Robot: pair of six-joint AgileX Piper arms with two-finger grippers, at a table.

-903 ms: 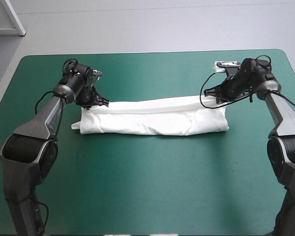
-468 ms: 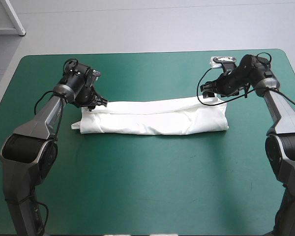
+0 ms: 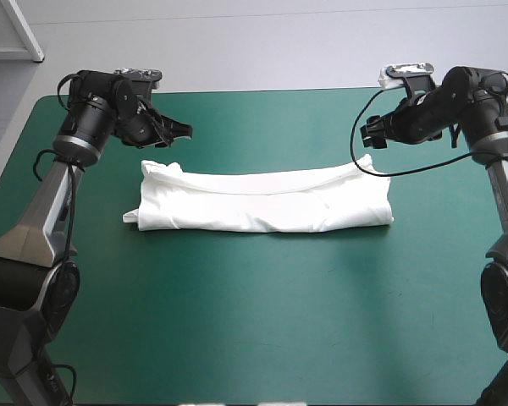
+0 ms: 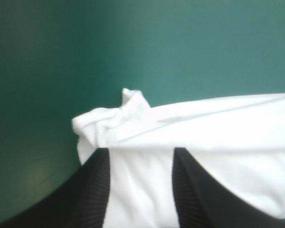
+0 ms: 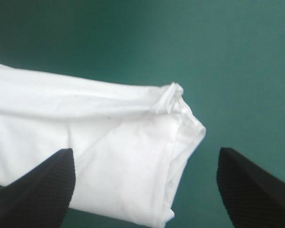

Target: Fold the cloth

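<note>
The white T-shirt [image 3: 262,203] lies folded into a long band across the middle of the table, with a small bunched corner sticking up at each end. My left gripper [image 3: 176,131] hovers open above and behind the band's left end, touching nothing. In the left wrist view the T-shirt [image 4: 204,128] shows below the parted black fingers [image 4: 97,185] of that gripper [image 4: 141,152]. My right gripper [image 3: 374,134] hangs open over the far right corner. Its wrist view has the gripper [image 5: 145,152] wide apart above the T-shirt's [image 5: 85,118] folded end.
The teal-green cover [image 3: 262,313] runs wide between the T-shirt and the table's near edge. The table's far edge [image 3: 262,90] lies a short way behind both grippers.
Both grippers have let go of the T-shirt's far corners, opened, and risen up and back toward the far edge. The released edge has settled onto the band.
</note>
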